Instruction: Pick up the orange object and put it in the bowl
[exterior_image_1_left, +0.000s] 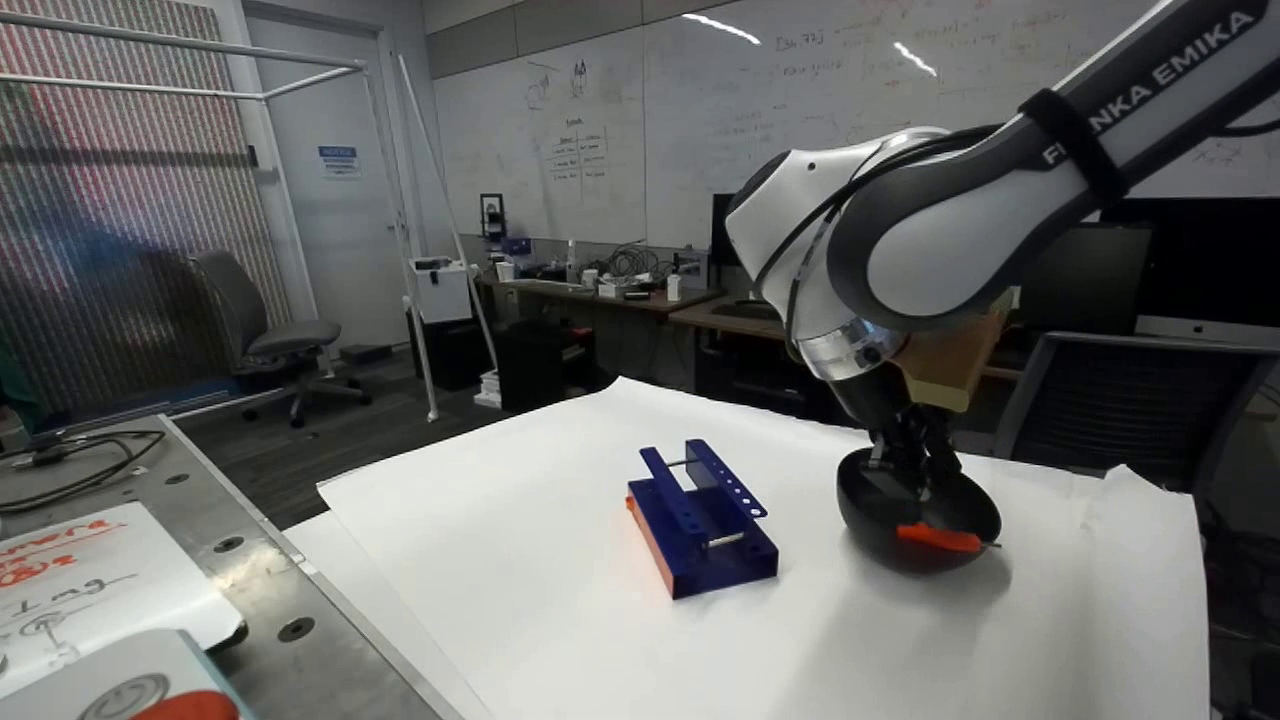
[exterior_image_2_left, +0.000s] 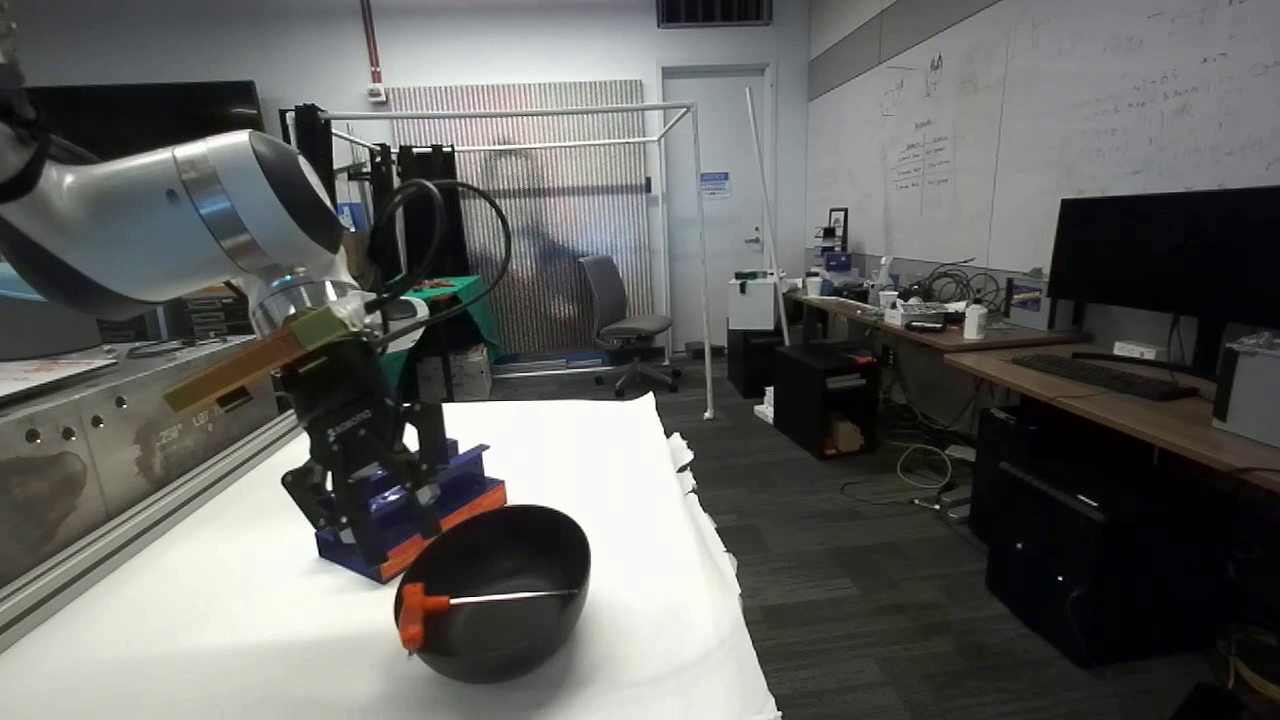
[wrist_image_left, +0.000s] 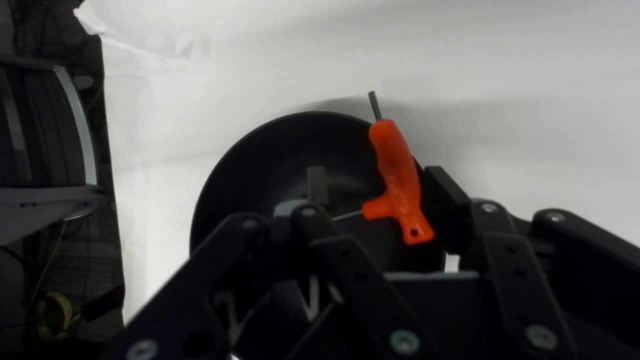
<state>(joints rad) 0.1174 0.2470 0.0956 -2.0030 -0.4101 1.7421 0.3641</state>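
The orange object is a T-handled tool with a thin metal shaft. Its orange handle (exterior_image_1_left: 938, 538) rests at the bowl's rim in both exterior views (exterior_image_2_left: 412, 615), with the shaft reaching across the opening. The black bowl (exterior_image_1_left: 880, 550) stands on the white covering and looks tilted; it also shows in an exterior view (exterior_image_2_left: 540, 650). My gripper (exterior_image_1_left: 918, 480) is low at the bowl; it also shows in an exterior view (exterior_image_2_left: 400, 525). In the wrist view its fingers (wrist_image_left: 380, 200) are apart, with the orange handle (wrist_image_left: 397, 175) showing between them, nearer the right finger. Contact cannot be told.
A dark blue box (exterior_image_1_left: 725, 570) with orange sides and raised rails stands beside the bowl on the white covering (exterior_image_1_left: 520, 580). A metal bench (exterior_image_1_left: 330, 640) borders the table. A black chair (exterior_image_1_left: 1130, 400) stands beyond the table edge.
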